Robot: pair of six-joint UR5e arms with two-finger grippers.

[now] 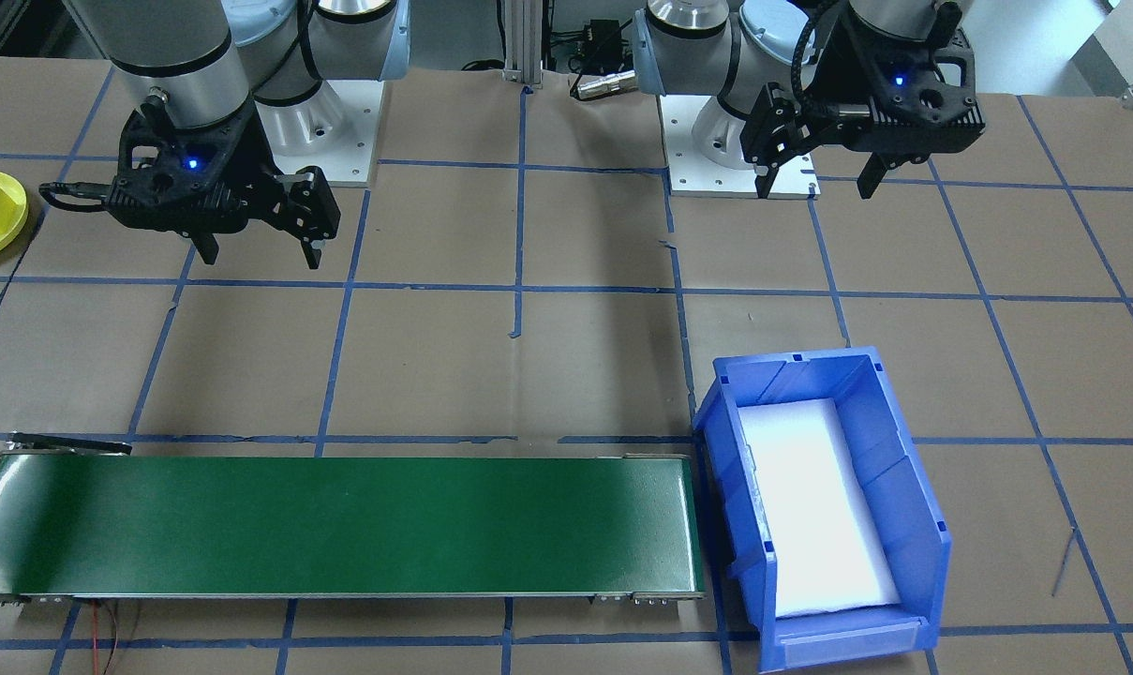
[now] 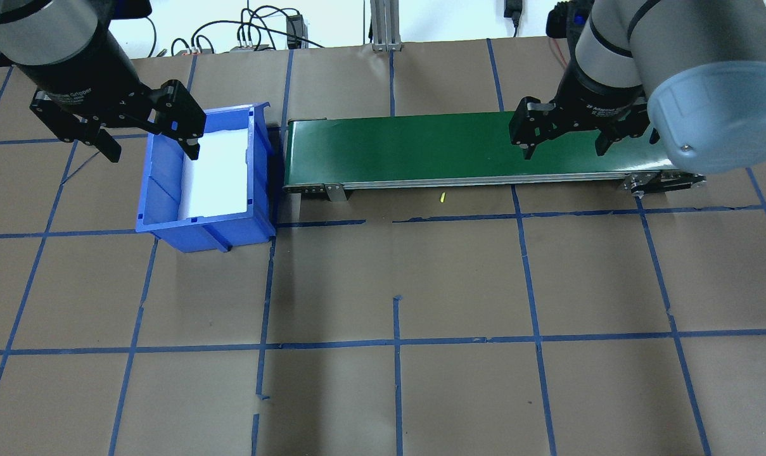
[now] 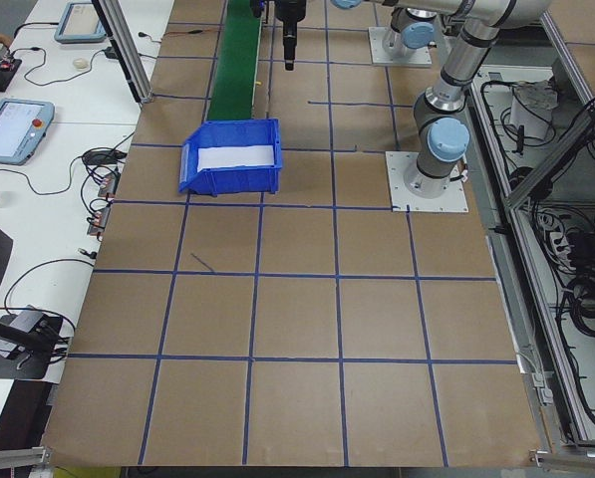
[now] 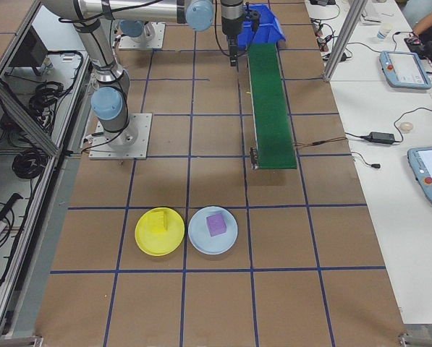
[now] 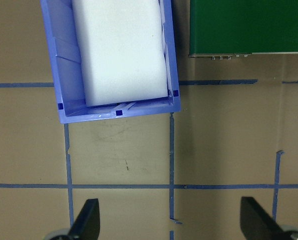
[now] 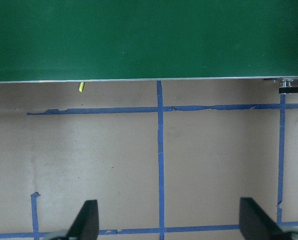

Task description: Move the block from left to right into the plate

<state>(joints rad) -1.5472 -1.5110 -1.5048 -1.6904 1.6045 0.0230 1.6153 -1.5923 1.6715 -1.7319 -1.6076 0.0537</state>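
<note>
The table is carrying a green belt along its far side, with a blue bin standing just off the belt's end on the robot's left. No block is showing on the belt or in the bin, so the step in hand is looking like a wait.

The yellow plate is sitting well beyond the belt's other end, on the robot's right, touching or nearly touching a pale blue plate. A yellow block is lying in the yellow plate and a purple block in the blue one.

The left gripper is hanging by the bin, fingers spread wide and holding nothing. The right gripper is hovering over the bare table on the robot's side of the belt, equally wide and empty.

To do this well, each gripper should be keeping its fingers apart and high until a block appears, then descending square over it.
</note>
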